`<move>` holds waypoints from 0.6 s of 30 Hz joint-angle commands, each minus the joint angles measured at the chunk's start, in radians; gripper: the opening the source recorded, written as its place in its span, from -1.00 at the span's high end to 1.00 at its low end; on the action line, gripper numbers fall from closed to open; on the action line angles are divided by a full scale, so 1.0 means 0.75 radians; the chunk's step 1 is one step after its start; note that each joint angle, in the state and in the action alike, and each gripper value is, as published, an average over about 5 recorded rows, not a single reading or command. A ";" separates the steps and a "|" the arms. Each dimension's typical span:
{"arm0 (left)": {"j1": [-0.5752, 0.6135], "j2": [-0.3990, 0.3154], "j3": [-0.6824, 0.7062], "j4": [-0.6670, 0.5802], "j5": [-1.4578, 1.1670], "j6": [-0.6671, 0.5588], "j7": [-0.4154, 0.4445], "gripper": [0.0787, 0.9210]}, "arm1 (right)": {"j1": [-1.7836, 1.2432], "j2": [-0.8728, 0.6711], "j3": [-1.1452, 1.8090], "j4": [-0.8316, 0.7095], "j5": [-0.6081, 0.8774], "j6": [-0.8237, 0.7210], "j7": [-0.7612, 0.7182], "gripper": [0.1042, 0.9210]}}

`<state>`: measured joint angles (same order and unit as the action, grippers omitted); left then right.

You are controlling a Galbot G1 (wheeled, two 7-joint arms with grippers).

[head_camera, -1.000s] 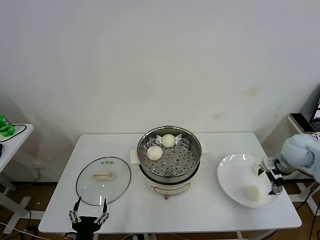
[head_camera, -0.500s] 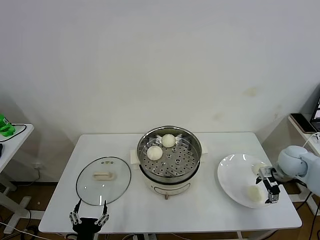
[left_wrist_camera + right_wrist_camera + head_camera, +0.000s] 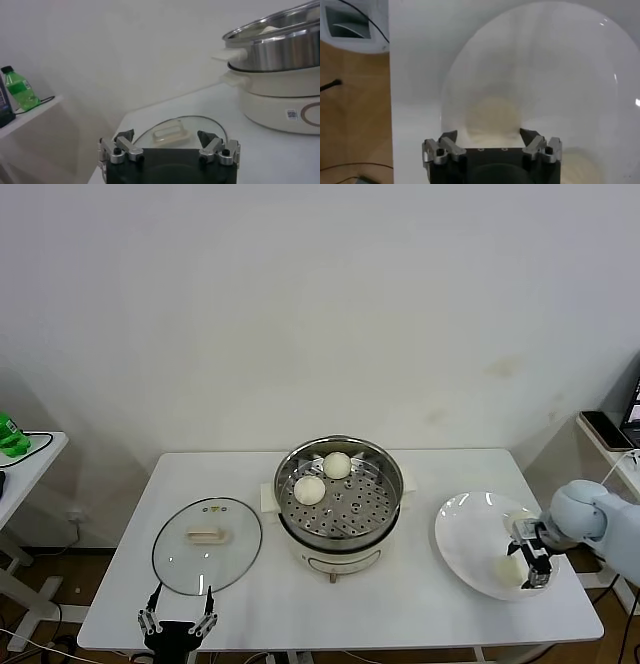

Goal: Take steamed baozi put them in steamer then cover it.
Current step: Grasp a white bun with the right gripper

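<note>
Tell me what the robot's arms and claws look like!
The right arm is chunky, rounded and pale bluish-white. Each claw has a black block body with silver metal knuckles and dark fingertips: the left gripper and the right gripper match.

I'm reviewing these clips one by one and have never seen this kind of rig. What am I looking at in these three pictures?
A two-armed robot films from its head and from each wrist. On the white table stand a steamer holding two baozi, its glass cover lying beside it, and a white plate. The right gripper is lowered over the plate, fingers open around a third baozi, not yet gripped. The left gripper waits open at the table's near edge by the cover.
</note>
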<state>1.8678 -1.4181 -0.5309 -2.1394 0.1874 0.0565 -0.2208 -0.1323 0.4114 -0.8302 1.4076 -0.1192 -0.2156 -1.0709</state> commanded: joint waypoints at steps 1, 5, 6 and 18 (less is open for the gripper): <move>0.001 -0.001 0.001 -0.003 0.001 -0.001 0.000 -0.77 | -0.026 0.008 0.024 -0.009 0.001 -0.002 0.005 -0.39; 0.003 -0.003 0.001 -0.009 0.001 -0.001 0.000 -0.77 | -0.029 0.006 0.025 -0.006 0.000 -0.002 0.009 -0.32; 0.003 -0.003 0.001 -0.010 0.001 -0.001 0.000 -0.77 | -0.029 0.005 0.025 -0.006 0.001 -0.002 0.010 -0.29; 0.015 -0.002 0.003 -0.026 0.003 -0.003 -0.001 -0.77 | -0.021 -0.031 0.058 0.034 0.014 0.001 0.016 0.13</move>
<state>1.8761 -1.4211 -0.5291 -2.1560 0.1900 0.0540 -0.2217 -0.1484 0.3959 -0.8019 1.4237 -0.1094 -0.2153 -1.0600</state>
